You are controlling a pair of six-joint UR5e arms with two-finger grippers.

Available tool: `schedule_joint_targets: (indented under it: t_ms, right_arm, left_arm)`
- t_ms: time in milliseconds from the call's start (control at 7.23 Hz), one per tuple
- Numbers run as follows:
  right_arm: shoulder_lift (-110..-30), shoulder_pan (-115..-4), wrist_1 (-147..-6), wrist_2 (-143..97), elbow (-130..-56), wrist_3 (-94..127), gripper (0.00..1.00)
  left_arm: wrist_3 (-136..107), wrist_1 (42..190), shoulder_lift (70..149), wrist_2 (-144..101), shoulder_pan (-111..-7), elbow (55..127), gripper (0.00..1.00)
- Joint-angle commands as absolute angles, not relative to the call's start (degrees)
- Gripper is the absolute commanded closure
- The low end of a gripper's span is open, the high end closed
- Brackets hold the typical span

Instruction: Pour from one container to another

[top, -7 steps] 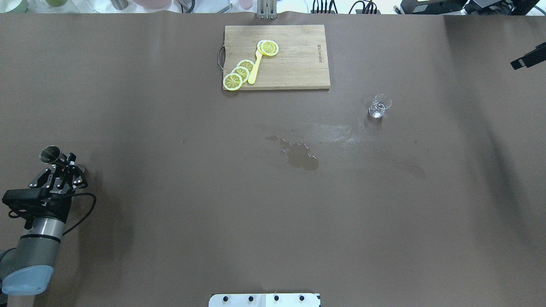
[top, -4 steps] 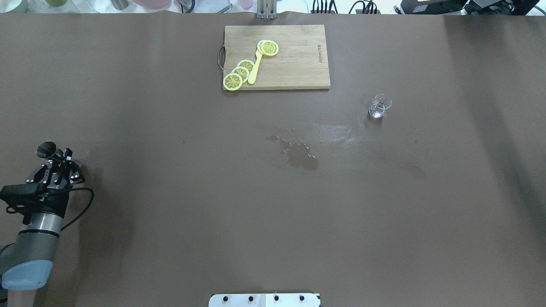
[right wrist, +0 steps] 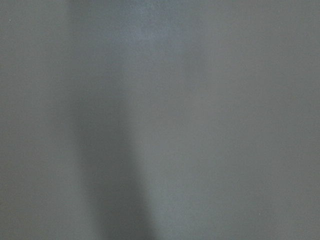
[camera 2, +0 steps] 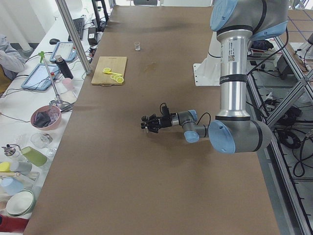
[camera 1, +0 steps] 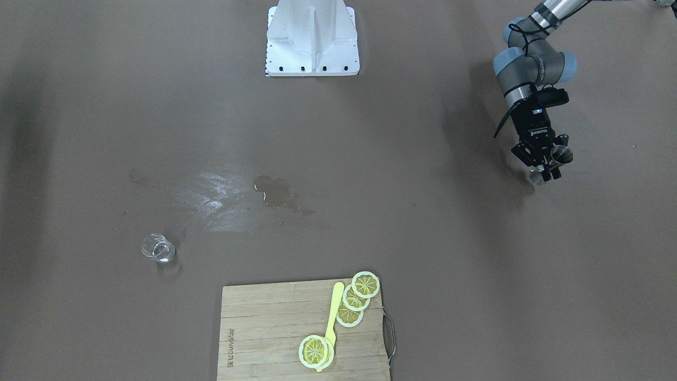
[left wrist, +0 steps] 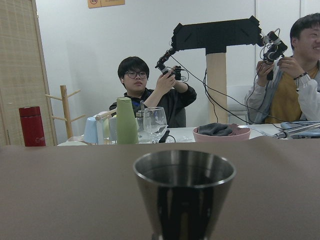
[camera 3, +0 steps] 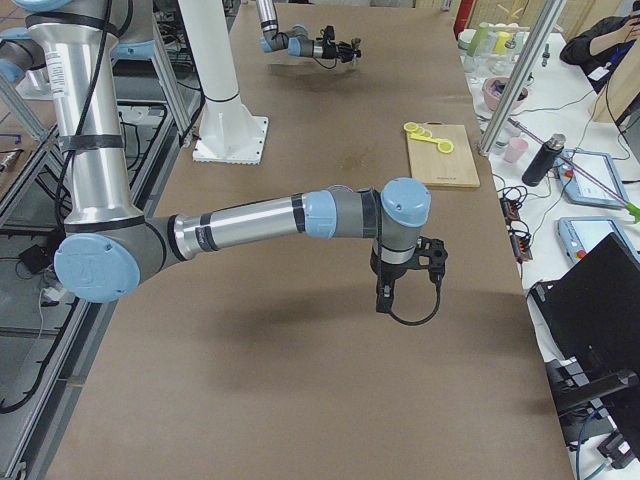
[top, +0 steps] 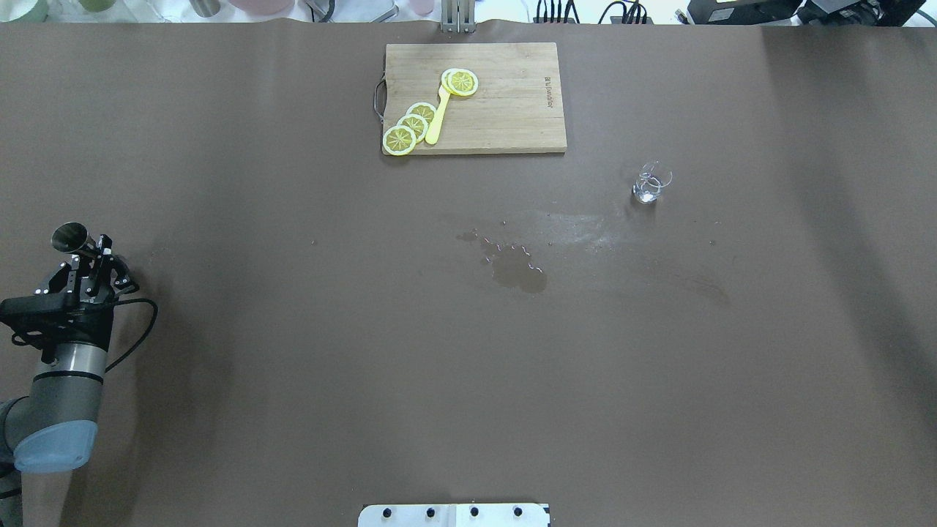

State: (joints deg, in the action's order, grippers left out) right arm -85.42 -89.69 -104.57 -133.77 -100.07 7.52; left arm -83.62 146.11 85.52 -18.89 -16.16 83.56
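At the left end of the table (top: 293, 366), my left fingers (top: 102, 247) are closed tight on a metal cup (top: 67, 236) and hold it upright. Far off on the other side, a small glass (top: 651, 181) stands alone past a wet spot (top: 518, 271). My right fingers (camera 3: 383, 292) point down, and I cannot tell if they are open or closed.

Probably a robotics lab: aluminium frame posts (camera 2: 73, 36), tablets (camera 2: 66, 49), cables (top: 556, 11), seated operators (left wrist: 145, 90) nearby.
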Motion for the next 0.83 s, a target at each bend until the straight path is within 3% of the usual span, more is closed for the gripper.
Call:
schedule_joint_targets:
  t_ms: [0,692]
  right_arm:
    - [-91.8,-89.7,-103.8,-133.9,-102.6,8.5,0.0]
    - [-95.5,-89.7,-97.0,-133.9,-100.3,9.1,0.0]
  left_arm:
    - [-84.1,144.1,88.1,-19.4,-19.5,81.5,1.0]
    - [-91.7,143.9,91.0,-19.8,-19.7,79.1,1.0]
